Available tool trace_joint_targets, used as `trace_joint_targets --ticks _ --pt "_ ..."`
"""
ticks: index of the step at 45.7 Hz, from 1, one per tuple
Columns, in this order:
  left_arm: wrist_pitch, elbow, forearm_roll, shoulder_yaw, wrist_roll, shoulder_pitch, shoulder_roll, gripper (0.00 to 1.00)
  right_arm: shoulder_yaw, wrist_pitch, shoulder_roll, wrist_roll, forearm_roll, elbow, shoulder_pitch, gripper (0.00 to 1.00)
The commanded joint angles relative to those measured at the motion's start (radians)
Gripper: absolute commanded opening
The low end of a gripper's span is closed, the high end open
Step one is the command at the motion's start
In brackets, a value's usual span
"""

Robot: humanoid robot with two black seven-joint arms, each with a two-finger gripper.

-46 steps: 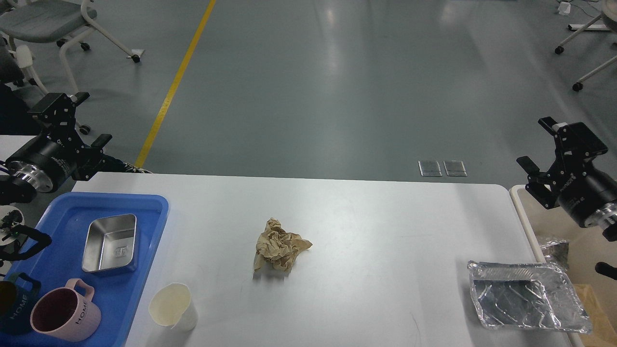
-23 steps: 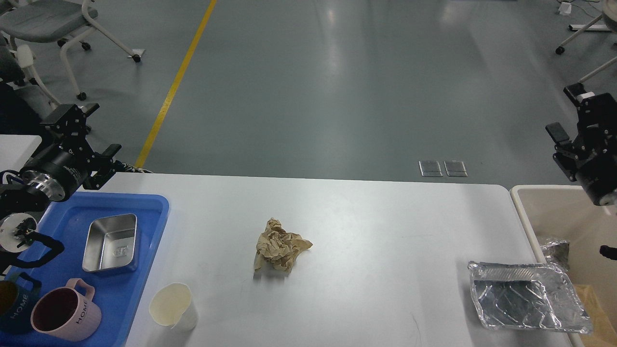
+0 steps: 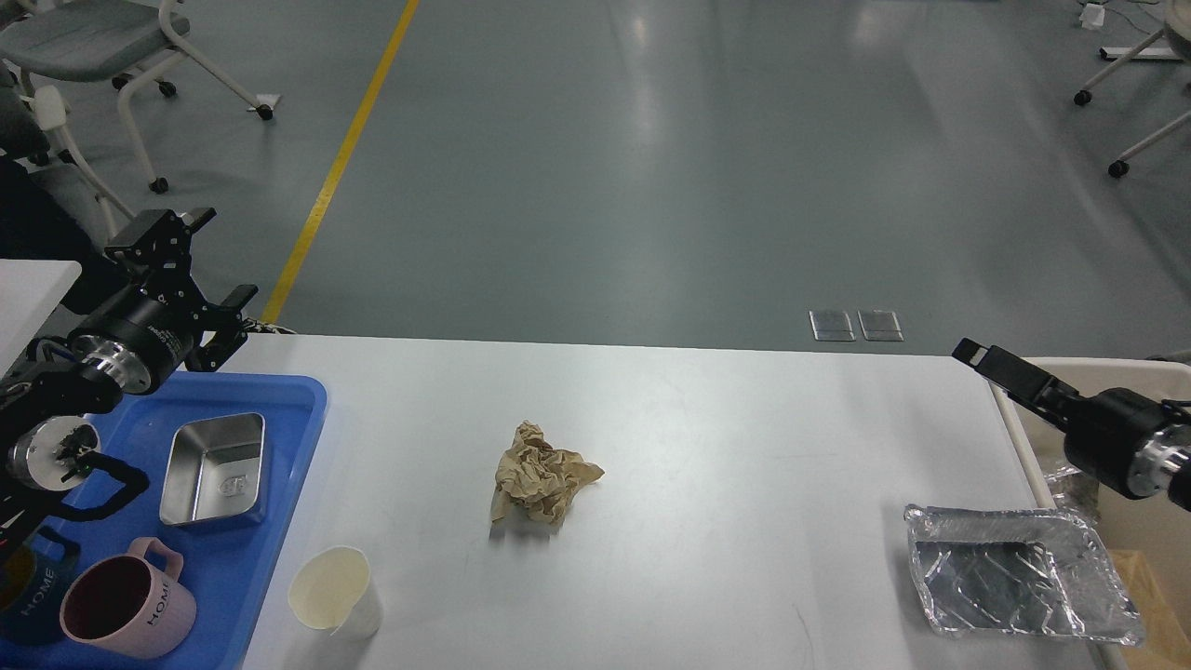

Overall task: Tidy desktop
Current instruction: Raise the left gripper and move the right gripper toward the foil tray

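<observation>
The white desktop holds a crumpled brown paper ball at its middle, a cream paper cup at the front left and an empty foil tray at the front right. My left gripper is open and empty, hovering above the table's back left corner beside the blue tray. My right gripper is high over the table's right edge by the beige bin. It is seen edge-on, so its fingers cannot be told apart.
The blue tray carries a steel box, a pink mug and a dark mug. The bin holds crumpled foil. Office chairs stand on the grey floor beyond, by a yellow line.
My right arm has swung down from high at the right and turned edge-on over the table's right edge. My left gripper has drifted right toward the back left corner. The objects have not moved.
</observation>
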Motion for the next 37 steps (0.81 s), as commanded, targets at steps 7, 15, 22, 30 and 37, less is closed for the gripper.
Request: trace_joint_targets --ticks 7,15,22,30,37 --pt "0.0 0.002 0.003 0.0 -0.002 0.005 -0.023 0.96 -0.157 0.132 -0.331 -0.006 -0.083 0.061 0.077 1.0" --pt "0.0 0.01 0.008 0.001 -0.002 0.01 -0.052 0.96 -0.163 0.13 -0.362 -0.034 -0.319 0.09 0.071 1.0" --pt "0.0 0.017 0.009 -0.002 -0.003 0.016 -0.052 0.97 -0.176 0.127 -0.394 -0.093 -0.389 0.102 0.066 1.0" --pt "-0.002 0.022 0.008 -0.003 -0.012 0.026 -0.052 0.96 -0.179 0.119 -0.397 -0.139 -0.386 0.11 0.065 1.0" --pt "-0.002 0.042 0.008 -0.003 -0.044 0.037 -0.052 0.96 -0.197 0.119 -0.402 -0.118 -0.383 0.111 0.054 1.0"
